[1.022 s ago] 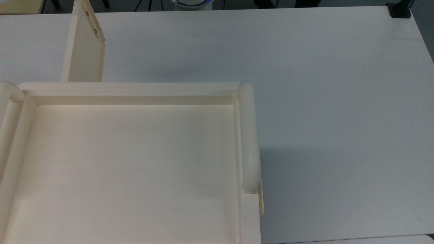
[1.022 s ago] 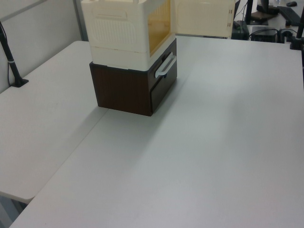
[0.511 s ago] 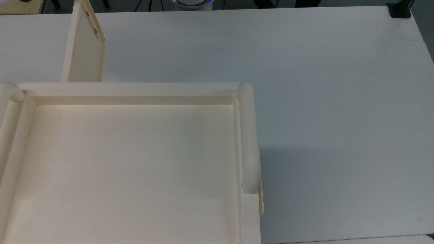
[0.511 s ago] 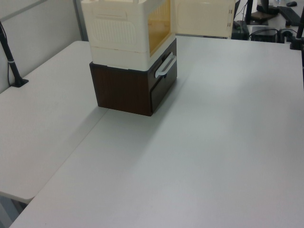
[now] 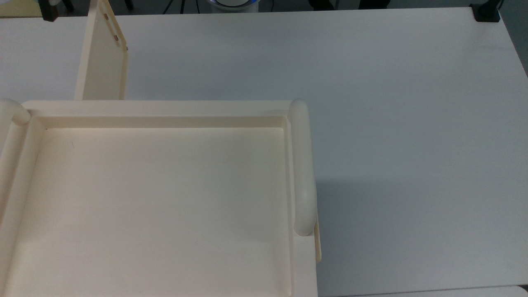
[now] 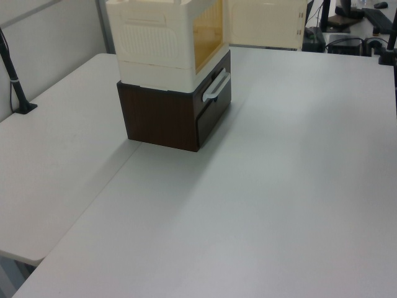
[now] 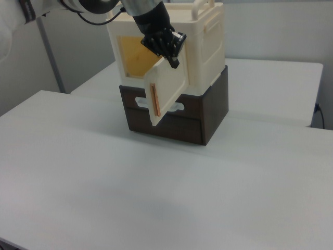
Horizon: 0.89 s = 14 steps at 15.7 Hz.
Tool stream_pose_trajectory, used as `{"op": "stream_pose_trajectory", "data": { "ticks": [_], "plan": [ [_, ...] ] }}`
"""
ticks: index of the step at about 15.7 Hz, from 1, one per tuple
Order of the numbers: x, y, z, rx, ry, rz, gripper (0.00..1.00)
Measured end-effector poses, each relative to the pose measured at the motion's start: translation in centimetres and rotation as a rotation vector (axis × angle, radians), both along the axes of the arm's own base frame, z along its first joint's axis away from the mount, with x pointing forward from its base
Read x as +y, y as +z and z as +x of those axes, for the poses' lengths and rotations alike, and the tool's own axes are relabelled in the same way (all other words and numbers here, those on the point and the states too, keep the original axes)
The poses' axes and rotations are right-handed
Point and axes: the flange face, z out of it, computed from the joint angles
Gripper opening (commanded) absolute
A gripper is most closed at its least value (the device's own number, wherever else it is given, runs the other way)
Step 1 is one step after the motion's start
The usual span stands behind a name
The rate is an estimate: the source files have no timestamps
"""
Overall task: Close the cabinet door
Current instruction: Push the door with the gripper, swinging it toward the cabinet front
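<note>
The cream cabinet (image 7: 208, 41) stands on a dark brown base. Its cabinet door (image 7: 166, 94) is swung out, leaving the amber-lit inside (image 7: 136, 57) exposed. My gripper (image 7: 174, 56) hangs at the door's upper outer edge, close to or touching it, with the arm reaching in from the right view's upper left. In the top view the door (image 5: 103, 62) juts away from the cabinet's rim (image 5: 165, 108), and a dark part of the gripper (image 5: 48, 13) shows at the top left corner beside it. The left view has the door (image 6: 267, 25) standing wide open beside the cabinet (image 6: 155, 37).
The brown base (image 6: 167, 115) has a drawer with a pale handle (image 6: 215, 85). A wide white table (image 5: 412, 144) spreads around the cabinet. A black clamp (image 5: 486, 12) sits on the table's far corner, and a black pole (image 6: 15, 77) rises at the left view's left.
In the top view a dark part of the gripper has come into the top left corner beside the door. The door and the cabinet have not moved.
</note>
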Motion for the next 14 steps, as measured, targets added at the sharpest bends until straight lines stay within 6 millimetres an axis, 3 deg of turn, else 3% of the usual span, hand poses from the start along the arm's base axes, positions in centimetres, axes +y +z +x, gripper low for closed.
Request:
{"op": "stream_pose_trajectory", "data": {
  "ticks": [2,6,10,14],
  "plan": [
    [0.9,-0.3,0.4,0.008,0.017,0.004,0.0],
    [4.8,-0.9,1.6,0.001,0.047,0.065,0.0],
    [9.0,-1.7,4.4,-0.102,-0.075,0.191,0.0],
    [9.6,-2.2,5.1,-0.122,-0.1,0.205,0.0]
  ]
}}
